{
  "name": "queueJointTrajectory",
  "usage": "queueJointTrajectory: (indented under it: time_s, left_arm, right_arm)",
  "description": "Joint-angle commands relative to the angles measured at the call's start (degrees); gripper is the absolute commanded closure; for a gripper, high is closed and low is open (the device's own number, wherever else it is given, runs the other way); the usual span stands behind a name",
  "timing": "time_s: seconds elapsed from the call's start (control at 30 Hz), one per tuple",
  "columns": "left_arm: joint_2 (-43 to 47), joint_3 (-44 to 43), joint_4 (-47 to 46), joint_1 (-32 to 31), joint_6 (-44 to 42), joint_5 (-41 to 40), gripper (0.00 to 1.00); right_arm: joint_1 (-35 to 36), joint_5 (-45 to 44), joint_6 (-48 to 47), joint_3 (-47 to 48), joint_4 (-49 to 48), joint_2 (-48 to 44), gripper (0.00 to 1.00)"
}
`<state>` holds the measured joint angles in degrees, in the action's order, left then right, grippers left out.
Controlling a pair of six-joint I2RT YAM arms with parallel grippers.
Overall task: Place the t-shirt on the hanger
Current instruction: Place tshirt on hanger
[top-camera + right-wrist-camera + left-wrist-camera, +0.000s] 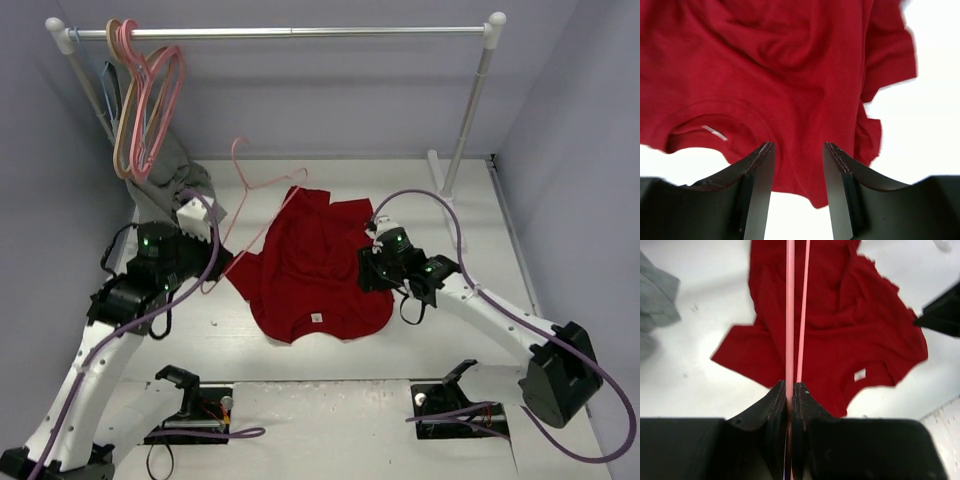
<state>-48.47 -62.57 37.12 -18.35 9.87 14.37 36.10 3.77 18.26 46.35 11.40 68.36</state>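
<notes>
The red t-shirt (310, 270) lies crumpled on the white table, its white neck label (316, 318) toward the near edge. The light-pink hanger (270, 183) is held up, tilted, beside the shirt's left side, hook toward the back. My left gripper (222, 262) is shut on the hanger's lower part. In the left wrist view the pink rods (790, 315) run from the closed jaws (789, 386) over the t-shirt (840, 330). My right gripper (375, 268) is open and empty above the shirt's right edge. In the right wrist view its jaws (797, 147) straddle the t-shirt's shoulder (780, 60).
A clothes rail (290, 32) spans the back, with tan, blue and pink hangers (145, 110) at its left end. A grey garment (175, 185) lies below them, beside my left arm. The rail's right post (470, 110) stands at back right.
</notes>
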Motion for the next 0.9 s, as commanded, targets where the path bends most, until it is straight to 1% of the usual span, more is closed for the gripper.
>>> queueJointTrajectory:
  time_s: [0.0, 0.1, 0.13, 0.17, 0.2, 0.27, 0.3, 0.33, 0.4, 0.43, 0.47, 0.5, 0.53, 0.57, 0.63, 0.7, 0.73, 0.77, 0.8, 0.87]
  left_arm:
    - [3.46, 4.36, -3.11, -0.9, 2.17, 4.17, 1.0]
    - [7.24, 7.8, -1.88, -1.16, 2.44, 5.05, 1.0]
    - [8.03, 9.38, -1.27, -1.16, 2.44, 5.23, 1.0]
    - [9.34, 10.0, -1.0, -1.16, 2.44, 5.14, 1.0]
    - [9.88, 10.53, -0.83, -1.25, 2.52, 4.79, 1.0]
    - [10.67, 11.5, -0.3, -1.34, 2.52, 4.53, 1.0]
    - [10.76, 11.59, -0.3, -1.34, 2.52, 4.35, 1.0]
    - [10.85, 11.5, -0.3, -1.34, 2.52, 4.26, 1.0]
    - [10.76, 11.59, -0.39, -1.43, 2.44, 3.65, 1.0]
    - [10.68, 11.59, -0.3, -1.51, 2.35, 3.56, 1.0]
    - [10.41, 11.68, -0.38, -1.69, 2.17, 3.47, 1.0]
    - [10.24, 11.76, -0.47, -1.78, 2.09, 3.3, 1.0]
    - [10.06, 11.94, -0.82, -1.95, 2.0, 3.03, 1.0]
    - [10.06, 11.94, -1.09, -2.04, 1.91, 2.94, 1.0]
    - [9.88, 11.94, -1.79, -2.13, 2.0, 2.94, 1.0]
    - [9.62, 11.77, -2.05, -2.3, 1.91, 3.03, 1.0]
    - [9.62, 11.76, -2.14, -2.31, 1.91, 2.94, 1.0]
    - [9.36, 11.68, -2.14, -2.39, 1.73, 2.51, 1.0]
    - [9.27, 11.59, -2.14, -2.48, 1.56, 2.42, 1.0]
    - [8.66, 11.33, -2.58, -2.48, 1.56, 2.85, 1.0]
  right_arm:
    - [0.2, -1.31, 3.18, -0.91, -5.85, 4.67, 0.57]
    - [0.11, -1.4, 3.1, -0.03, -7.35, 11.43, 0.58]
    - [-0.15, -1.57, 3.01, 1.1, -7.79, 15.45, 0.6]
    - [-0.41, -1.75, 2.75, 1.81, -8.93, 17.75, 0.64]
    - [-0.94, -1.14, 2.05, 2.51, -9.46, 22.13, 0.67]
    - [-3.57, 0.88, 1.34, 6.28, -10.52, 26.45, 0.74]
    - [-4.36, 1.41, 0.03, 8.04, -10.52, 30.39, 0.75]
    - [-5.76, 1.68, -0.94, 11.97, -10.52, 32.17, 0.75]
    - [-7.09, 1.07, -3.05, 16.73, -9.99, 37.17, 0.77]
    - [-7.88, 0.8, -5.06, 21.8, -9.64, 38.68, 0.77]
    - [-9.54, 1.06, -5.95, 24.38, -9.03, 40.26, 0.76]
    - [-10.42, 1.59, -6.57, 26.84, -8.68, 42.97, 0.76]
    - [-11.74, 2.03, -7.7, 31.39, -8.24, 44.13, 0.74]
    - [-12.1, 2.47, -8.5, 33.35, -8.06, 45.19, 0.73]
    - [-12.28, 1.95, -10.26, 36.17, -7.53, 46.25, 0.7]
    - [-11.84, 1.68, -11.32, 37.06, -6.83, 43.64, 0.67]
    - [-11.49, 0.98, -11.32, 36.1, -7.26, 42.05, 0.65]
    - [-10.97, 0.37, -11.41, 34.61, -8.4, 40.12, 0.59]
    - [-9.65, -0.25, -11.23, 31.12, -8.67, 36.1, 0.56]
    - [-7.89, -2.18, -11.32, 27.15, -8.94, 32.04, 0.52]
